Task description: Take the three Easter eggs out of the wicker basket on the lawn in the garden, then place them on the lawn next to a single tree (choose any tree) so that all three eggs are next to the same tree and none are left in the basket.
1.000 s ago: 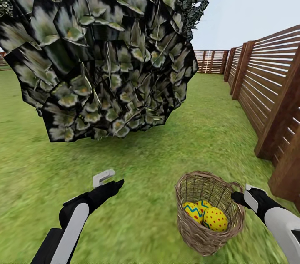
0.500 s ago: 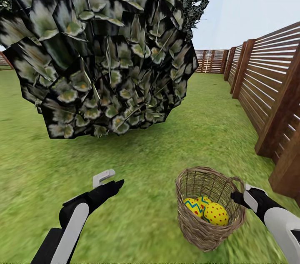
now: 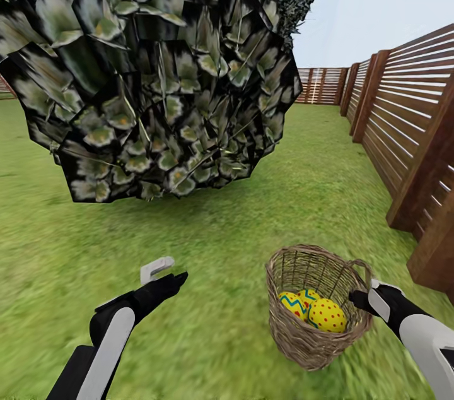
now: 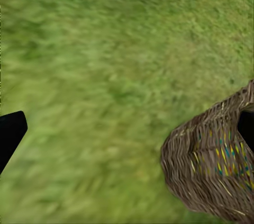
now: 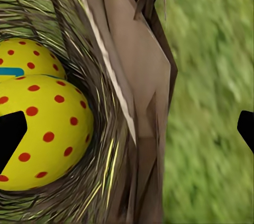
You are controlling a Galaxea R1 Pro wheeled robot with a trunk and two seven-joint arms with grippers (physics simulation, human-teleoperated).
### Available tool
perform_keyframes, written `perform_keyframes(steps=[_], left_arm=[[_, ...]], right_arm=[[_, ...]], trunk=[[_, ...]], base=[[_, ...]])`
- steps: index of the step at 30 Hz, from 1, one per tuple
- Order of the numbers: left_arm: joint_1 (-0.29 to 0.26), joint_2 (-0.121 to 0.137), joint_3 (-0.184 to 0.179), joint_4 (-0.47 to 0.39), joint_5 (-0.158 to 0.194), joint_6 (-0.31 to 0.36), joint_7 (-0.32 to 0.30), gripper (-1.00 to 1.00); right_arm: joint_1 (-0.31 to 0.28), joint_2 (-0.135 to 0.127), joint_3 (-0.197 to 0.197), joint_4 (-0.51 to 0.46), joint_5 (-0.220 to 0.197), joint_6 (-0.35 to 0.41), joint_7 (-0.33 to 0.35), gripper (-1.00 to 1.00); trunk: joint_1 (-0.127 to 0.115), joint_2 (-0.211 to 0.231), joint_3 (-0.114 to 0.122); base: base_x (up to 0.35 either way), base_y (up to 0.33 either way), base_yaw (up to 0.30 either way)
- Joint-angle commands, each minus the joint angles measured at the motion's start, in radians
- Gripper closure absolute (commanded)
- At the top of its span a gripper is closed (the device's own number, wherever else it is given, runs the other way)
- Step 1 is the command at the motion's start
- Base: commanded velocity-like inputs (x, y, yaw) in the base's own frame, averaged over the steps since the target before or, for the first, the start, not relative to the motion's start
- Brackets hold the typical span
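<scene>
Head view: wicker basket (image 3: 318, 305) stands with my right gripper (image 3: 360, 299) open at its rim/loop handle, tilted, bottom looks set on the lawn (image 3: 208, 229). I judge I'll be carrying the whole basket w/ eggs inside rather than picking one by one — fewer grasps, dump near a tree. All three Easter eggs (image 3: 315, 311) sit low in the basket, touching each other.

Right wrist view: braided rim (image 5: 137, 91) runs between the two black fingertips (image 5: 10, 134), one inside by the red-dotted egg (image 5: 42, 134), one outside over grass. So right claw is open around the rim.

Left gripper (image 3: 165, 274) held out over bare grass, holding nothing; jaw gap — can't tell from this angle. Left wrist view: basket wall (image 4: 211, 171), egg colours showing thru the weave.

Hard to make out: big dark leafy bush (image 3: 151, 72) blocks most of what's ahead, no grey trunk visible. Fence (image 3: 410, 122) close on the right. Third egg mostly hidden behind the other two. Grass blurred in both wrist views.
</scene>
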Motion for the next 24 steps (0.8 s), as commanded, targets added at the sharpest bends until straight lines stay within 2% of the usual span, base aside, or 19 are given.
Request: perform_keyframes(steps=[1, 17, 24], left_arm=[[-0.001, 0.0, 0.0, -0.001, 0.011, 0.002, 0.01, -1.0], [-0.001, 0.0, 0.0, -0.001, 0.011, 0.002, 0.01, -1.0], [0.0, 0.0, 0.0, -0.001, 0.011, 0.003, 0.01, -1.0]], right_arm=[[0.0, 0.0, -0.003, -0.002, -0.007, 0.004, -0.005, -1.0], [0.0, 0.0, -0.003, -0.002, -0.007, 0.004, -0.005, -1.0], [0.0, 0.002, -0.002, -0.003, -0.006, 0.003, -0.005, -1.0]], trunk=[[0.0, -0.001, -0.005], [0.007, -0.004, -0.067], [0.007, -0.004, -0.067]], base=[[0.0, 0.0, 0.0], [0.0, 0.0, 0.0], [0.0, 0.0, 0.0]])
